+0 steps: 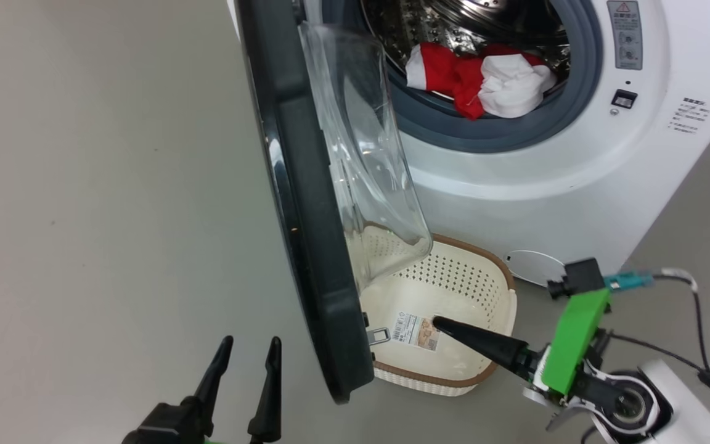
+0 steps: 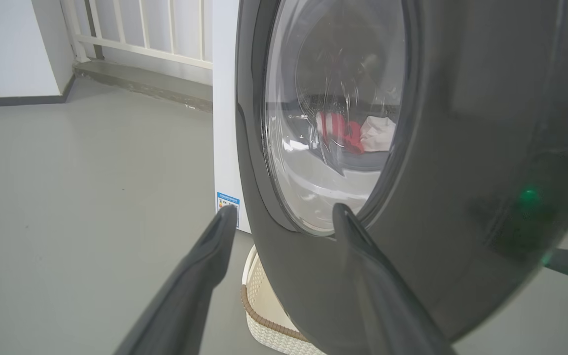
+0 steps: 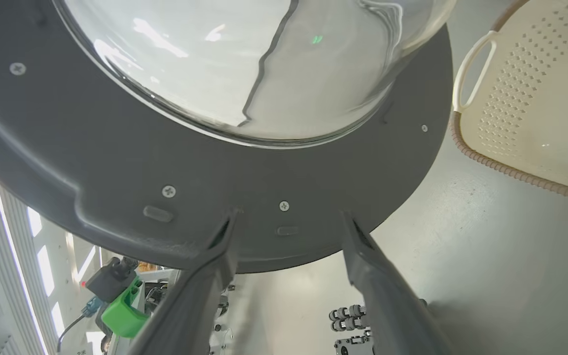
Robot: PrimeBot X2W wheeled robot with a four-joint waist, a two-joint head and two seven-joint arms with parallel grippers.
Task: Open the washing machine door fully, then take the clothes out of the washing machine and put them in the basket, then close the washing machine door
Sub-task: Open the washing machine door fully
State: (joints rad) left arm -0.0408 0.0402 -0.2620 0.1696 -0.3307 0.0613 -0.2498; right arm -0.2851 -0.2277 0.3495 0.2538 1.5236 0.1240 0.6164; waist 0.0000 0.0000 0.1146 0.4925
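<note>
The door (image 1: 306, 203) hides the left part of the basket (image 1: 466, 274), and the top edge cuts off the washing machine (image 1: 515, 185) and the upper part of its drum (image 1: 404, 24). The print on the basket's paper label (image 1: 416, 330) is too small to read. Through the glass (image 2: 313, 172) in the left wrist view the clothes (image 2: 348, 135) are a blur, perhaps two pieces.

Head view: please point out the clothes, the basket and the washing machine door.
clothes (image 1: 509, 86): head view, the white piece.
basket (image 1: 460, 274): head view, perforated far wall.
washing machine door (image 1: 306, 203): head view, black rim.
</note>
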